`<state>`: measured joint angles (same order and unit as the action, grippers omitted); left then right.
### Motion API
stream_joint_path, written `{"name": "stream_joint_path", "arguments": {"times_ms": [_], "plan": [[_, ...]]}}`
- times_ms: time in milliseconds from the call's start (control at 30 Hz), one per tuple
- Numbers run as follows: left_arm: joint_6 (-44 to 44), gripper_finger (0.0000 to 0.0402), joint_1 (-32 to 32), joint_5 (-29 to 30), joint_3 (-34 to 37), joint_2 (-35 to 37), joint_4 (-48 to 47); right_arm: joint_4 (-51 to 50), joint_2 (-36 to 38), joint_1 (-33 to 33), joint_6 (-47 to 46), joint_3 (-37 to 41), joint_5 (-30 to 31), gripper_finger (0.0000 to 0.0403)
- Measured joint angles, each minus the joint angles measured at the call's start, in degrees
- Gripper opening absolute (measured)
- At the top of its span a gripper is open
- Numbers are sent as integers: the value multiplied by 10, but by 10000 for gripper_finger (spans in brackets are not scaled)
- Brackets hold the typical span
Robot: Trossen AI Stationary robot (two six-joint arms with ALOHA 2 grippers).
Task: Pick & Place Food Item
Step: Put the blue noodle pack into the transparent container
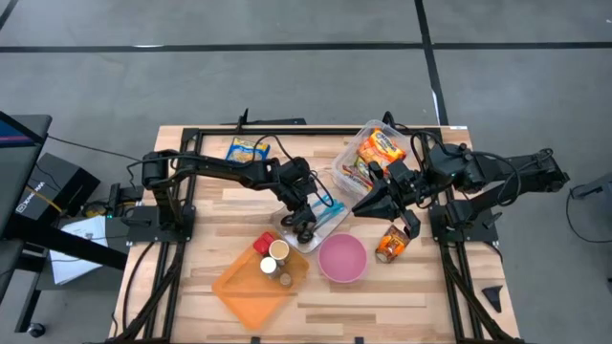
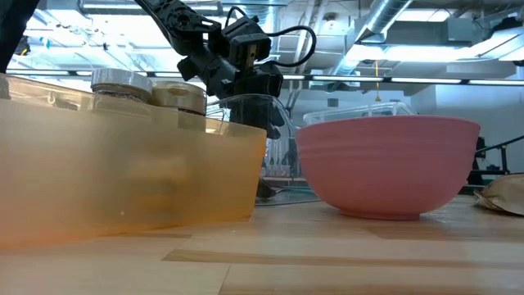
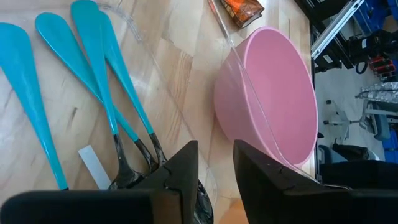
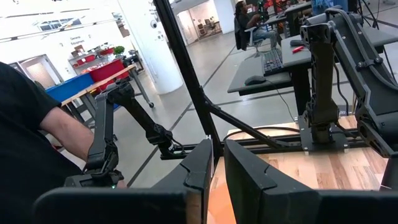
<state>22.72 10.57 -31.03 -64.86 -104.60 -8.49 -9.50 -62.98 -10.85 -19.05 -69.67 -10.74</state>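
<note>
Wooden tabletop [image 1: 220, 215] carries everything. Blue-handled spoons in a clear tray [image 3: 93, 74] lie directly beneath the left pincer [image 3: 214, 165], whose fingers stand slightly apart and empty. Just beside it sits the pink bowl [image 1: 342, 258], the orange tray [image 1: 251, 287] on the other side. For a clean pick, I'd centre over the handles before closing. Right pincer [image 1: 361, 207], nearly together, hovers by the snack container [image 1: 373, 153].
</note>
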Motion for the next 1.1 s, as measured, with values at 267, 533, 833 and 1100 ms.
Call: {"name": "stream_joint_path", "arguments": {"times_ms": [267,533,833,1100], "plan": [[1,95,0,0,0,0,4,0,0,0,0,0,0,42],[6,95,4,-2,1,47,64,0,0,0,0,0,0,42],[-1,95,19,-1,0,201,194,-2,0,0,1,0,0,42],[-43,95,14,60,0,349,205,-5,0,0,0,0,0,42]]}}
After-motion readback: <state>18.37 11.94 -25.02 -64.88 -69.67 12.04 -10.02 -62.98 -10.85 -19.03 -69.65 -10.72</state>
